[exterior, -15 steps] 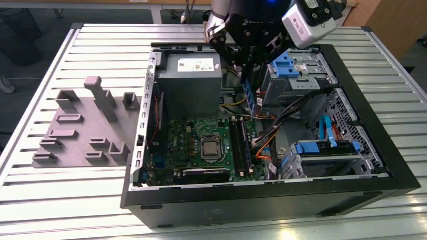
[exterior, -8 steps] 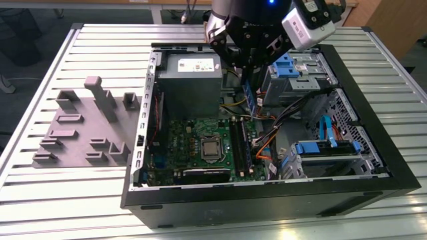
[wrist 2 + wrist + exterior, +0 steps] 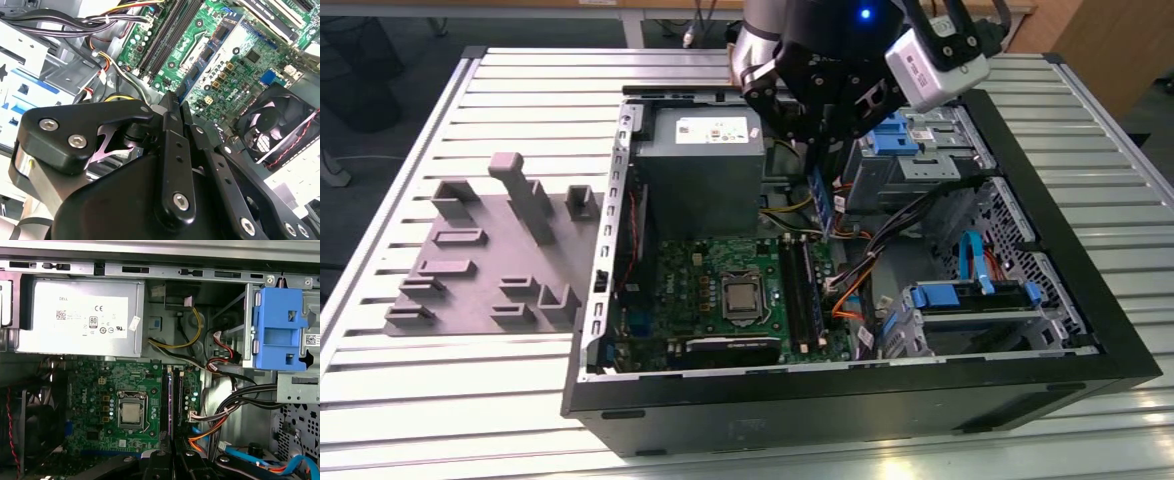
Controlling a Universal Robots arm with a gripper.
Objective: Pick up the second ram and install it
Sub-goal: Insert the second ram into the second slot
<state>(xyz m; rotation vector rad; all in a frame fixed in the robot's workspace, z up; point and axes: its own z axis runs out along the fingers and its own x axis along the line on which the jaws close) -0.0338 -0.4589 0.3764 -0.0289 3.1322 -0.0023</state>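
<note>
My gripper [image 3: 823, 160] hangs inside the open computer case [image 3: 1067, 250], above the back part of the motherboard [image 3: 707, 285]. It is shut on the second ram [image 3: 819, 197], a thin blue stick that hangs straight down from the fingers. In the first wrist view the ram [image 3: 170, 405] shows edge-on, running out from the gripper [image 3: 172, 449] between the long black memory slots [image 3: 179, 395]. It lies in line with the slots and is still above them. In the second wrist view the black fingers [image 3: 172, 107] are pressed together over the slots [image 3: 165, 35].
A grey fixture tray [image 3: 487, 250] lies on the slatted table at the exterior view's left. Inside the case are the grey power supply [image 3: 80, 315], the processor socket [image 3: 131, 412], black and coloured cable bundles [image 3: 235, 405], a blue drive bracket [image 3: 277, 330] and a fan [image 3: 277, 125].
</note>
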